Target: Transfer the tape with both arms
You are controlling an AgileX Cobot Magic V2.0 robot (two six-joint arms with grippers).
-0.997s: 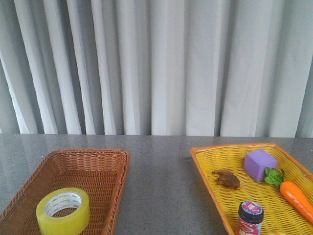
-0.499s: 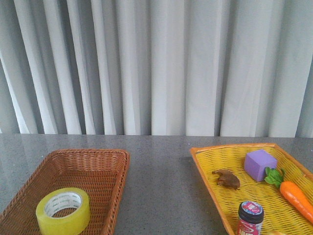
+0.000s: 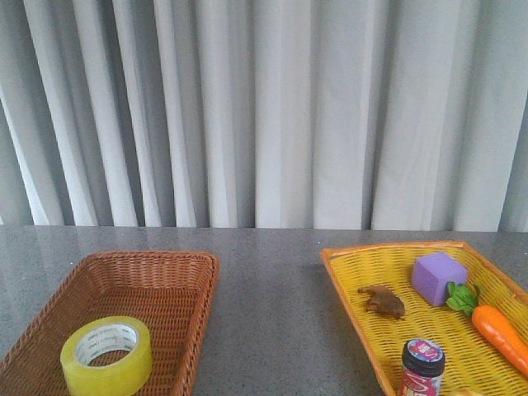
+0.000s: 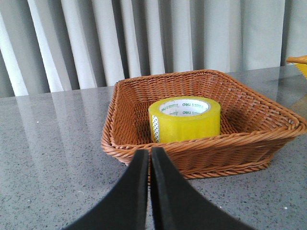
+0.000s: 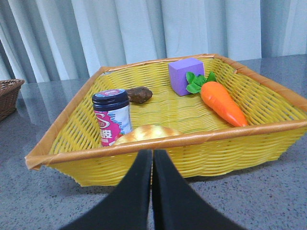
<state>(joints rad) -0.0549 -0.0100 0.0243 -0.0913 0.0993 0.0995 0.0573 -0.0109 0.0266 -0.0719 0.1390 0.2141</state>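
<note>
The yellow-green tape (image 3: 106,355) with a white printed core lies flat in the brown wicker basket (image 3: 186,272) at the front left; it also shows in the left wrist view (image 4: 184,119). My left gripper (image 4: 149,154) is shut and empty, low over the table just outside that basket's (image 4: 201,148) near rim. My right gripper (image 5: 152,155) is shut and empty, just outside the near rim of the yellow basket (image 5: 249,129). Neither arm shows in the front view.
The yellow basket (image 3: 351,285) at the right holds a dark jar with a pink label (image 3: 421,368), a purple cube (image 3: 439,278), a carrot (image 3: 499,334) and a brown lump (image 3: 382,301); a bread roll (image 5: 146,132) lies by the jar (image 5: 112,116). Grey curtains hang behind.
</note>
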